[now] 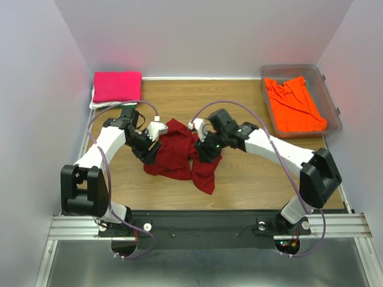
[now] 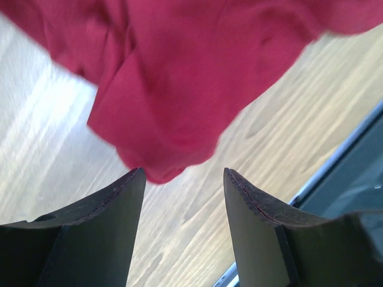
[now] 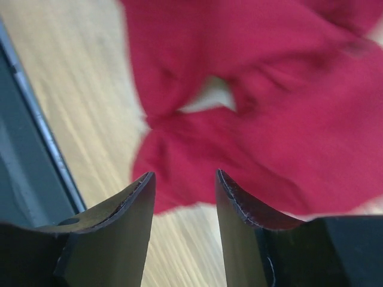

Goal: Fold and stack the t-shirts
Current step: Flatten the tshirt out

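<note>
- T-shirt of dark red soft cloth (image 1: 179, 156) lies crumpled in a heap at the middle of the pale wooden table (image 1: 251, 185), between the two arms, neither flat nor folded.
- Left gripper (image 2: 182, 174) has its jaws apart with nothing between them, and a lobe of the red cloth sits just ahead of the tips. Right gripper (image 3: 182, 174) is the same: jaws apart, empty, cloth just beyond.
- Risk: a pinch from here would likely catch a bunched fold instead of a single hem or shoulder, so the shirt would lift as a twisted wad (the wrist views are blurred, so I cannot tell how many layers sit at the tips).
- Risk: both arms crowd over one small heap. If they grab the same clump, they could stretch the cloth between them or knock into each other.
- Risk: any sleeve tucked under the heap would spoil the flattening.
- Folded hot pink t-shirt (image 1: 116, 85) sits at the far left corner on a white t-shirt (image 1: 96, 105). Bright orange t-shirt (image 1: 293, 104) lies in the clear plastic tub (image 1: 326, 78) at the far right, well apart from both grippers.
</note>
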You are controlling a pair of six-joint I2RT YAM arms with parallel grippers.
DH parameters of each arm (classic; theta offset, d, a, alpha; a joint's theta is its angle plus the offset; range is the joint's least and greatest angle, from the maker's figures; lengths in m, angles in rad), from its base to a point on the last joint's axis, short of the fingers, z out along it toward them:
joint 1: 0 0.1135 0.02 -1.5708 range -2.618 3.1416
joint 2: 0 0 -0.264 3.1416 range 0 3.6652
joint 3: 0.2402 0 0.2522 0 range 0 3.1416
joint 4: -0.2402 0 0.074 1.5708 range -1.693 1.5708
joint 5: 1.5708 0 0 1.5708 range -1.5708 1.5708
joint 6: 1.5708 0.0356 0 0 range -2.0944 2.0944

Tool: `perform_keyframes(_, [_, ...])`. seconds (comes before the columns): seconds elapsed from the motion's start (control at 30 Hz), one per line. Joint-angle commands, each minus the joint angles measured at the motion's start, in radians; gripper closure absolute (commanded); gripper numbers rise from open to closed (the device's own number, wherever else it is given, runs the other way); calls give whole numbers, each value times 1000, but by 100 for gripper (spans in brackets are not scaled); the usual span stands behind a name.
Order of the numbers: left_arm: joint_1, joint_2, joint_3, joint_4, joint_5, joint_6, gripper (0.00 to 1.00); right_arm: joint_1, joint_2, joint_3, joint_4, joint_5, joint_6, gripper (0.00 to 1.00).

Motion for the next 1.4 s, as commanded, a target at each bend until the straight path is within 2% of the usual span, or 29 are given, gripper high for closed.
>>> perform_keyframes(0.0, [54,53,-55,2,-27,78,34,128,46,1,108,12,-14,50])
perform_keyframes(0.13, [100,134,-59,39,-20,79,33,191,105,-45,189,61,-25,50])
perform_keyframes(0.17, [108,151,-57,45,-15,78,37,205,115,-49,206,77,-26,50])
perform_keyframes(0.23, [117,202,-30,33,17,83,51,248,134,-63,255,121,-38,50])
perform_keyframes(0.27, [133,219,-11,16,34,92,70,260,154,-66,274,140,-46,50])
perform_keyframes(0.37, [163,280,73,-74,121,113,96,303,177,-69,344,203,-70,50])
perform_keyframes(0.4, [168,303,107,-114,153,122,99,317,198,-65,366,224,-78,49])
perform_keyframes(0.5, [208,335,136,-162,189,141,100,346,231,-26,387,250,-97,49])
perform_keyframes(0.93, [219,380,159,-189,227,130,100,395,384,144,415,221,-101,49])
perform_keyframes(1.2, [228,380,201,-275,284,139,100,395,482,115,452,226,-109,50])
perform_keyframes(1.3, [237,395,259,-298,307,121,100,395,487,81,455,227,-114,64])
perform_keyframes(1.33, [245,404,302,-298,315,97,100,395,470,71,453,214,-117,74])
perform_keyframes(1.37, [248,418,328,-297,318,84,100,395,459,60,453,207,-117,78])
